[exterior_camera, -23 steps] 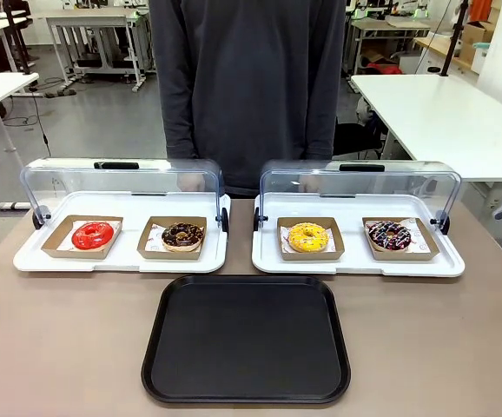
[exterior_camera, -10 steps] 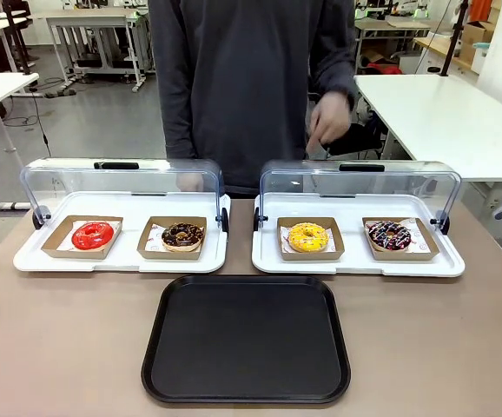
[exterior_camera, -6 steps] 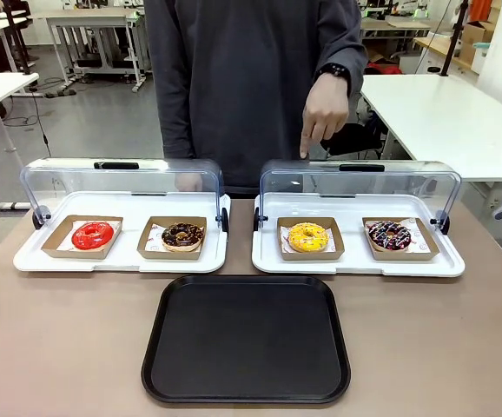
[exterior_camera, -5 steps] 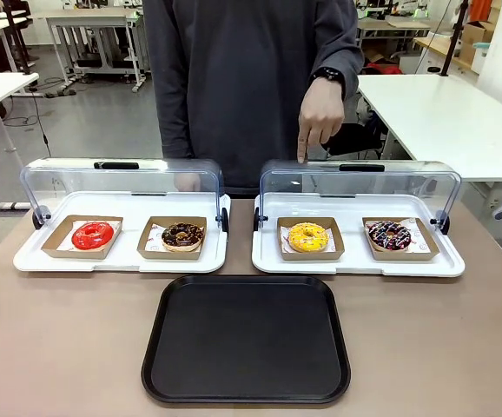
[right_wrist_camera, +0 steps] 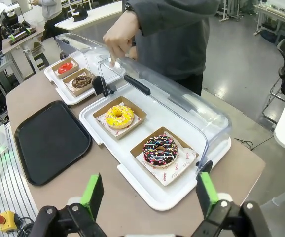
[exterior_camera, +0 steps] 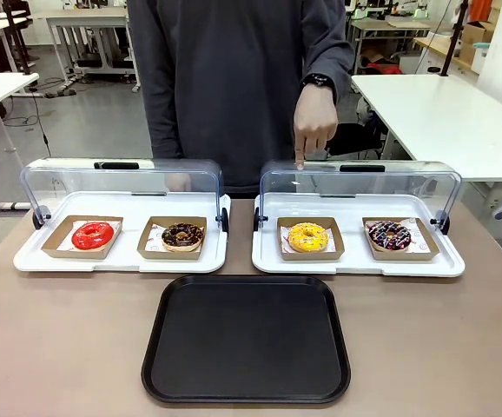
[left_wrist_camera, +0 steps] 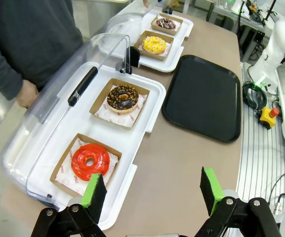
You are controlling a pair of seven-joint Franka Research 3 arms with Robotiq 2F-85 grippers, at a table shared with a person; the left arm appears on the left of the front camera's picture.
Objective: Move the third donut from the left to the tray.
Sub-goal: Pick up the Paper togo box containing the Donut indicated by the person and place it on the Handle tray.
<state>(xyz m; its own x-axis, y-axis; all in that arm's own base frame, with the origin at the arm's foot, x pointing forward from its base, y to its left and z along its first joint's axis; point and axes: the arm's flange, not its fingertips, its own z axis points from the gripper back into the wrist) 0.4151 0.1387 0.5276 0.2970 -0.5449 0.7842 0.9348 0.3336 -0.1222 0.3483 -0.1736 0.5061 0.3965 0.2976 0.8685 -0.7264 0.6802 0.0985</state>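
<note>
- Green pads (right_wrist_camera: 92, 195) of the right jaws stand wide apart, released, with nothing between them. The left jaws are likewise spread and empty, their pads (left_wrist_camera: 94, 190) high over the desk (left_wrist_camera: 182, 163) beside the red donut (left_wrist_camera: 89, 161).
- Just ahead of the right jaws, a chocolate donut with coloured sprinkles (right_wrist_camera: 160, 147) sits on its cardboard square at the near end of a white case (right_wrist_camera: 152, 190).
- Beyond it, ahead and left of the midline of the right jaws, lies the third donut from the left (right_wrist_camera: 119, 116). It is yellow-glazed and rests on a cardboard square with a paper liner, in the same case. The clear domed lid (right_wrist_camera: 182, 106) is swung back to the far side, so the side facing the jaws is open.
- The right arm looks the nearer one. From the left jaws the yellow donut is far ahead, past the red donut and a chocolate donut (left_wrist_camera: 122, 98).
- As a ring, the yellow donut has no long axis. The straight sides of its cardboard square probably offer the better hold.
- To the left of the right jaws, just beside the case, the tray (right_wrist_camera: 51, 140) lies flat and black with nothing on it.
- Farthest off, the person's hand (right_wrist_camera: 117, 42) points an index finger down at the lid's edge, behind the yellow donut.
</note>
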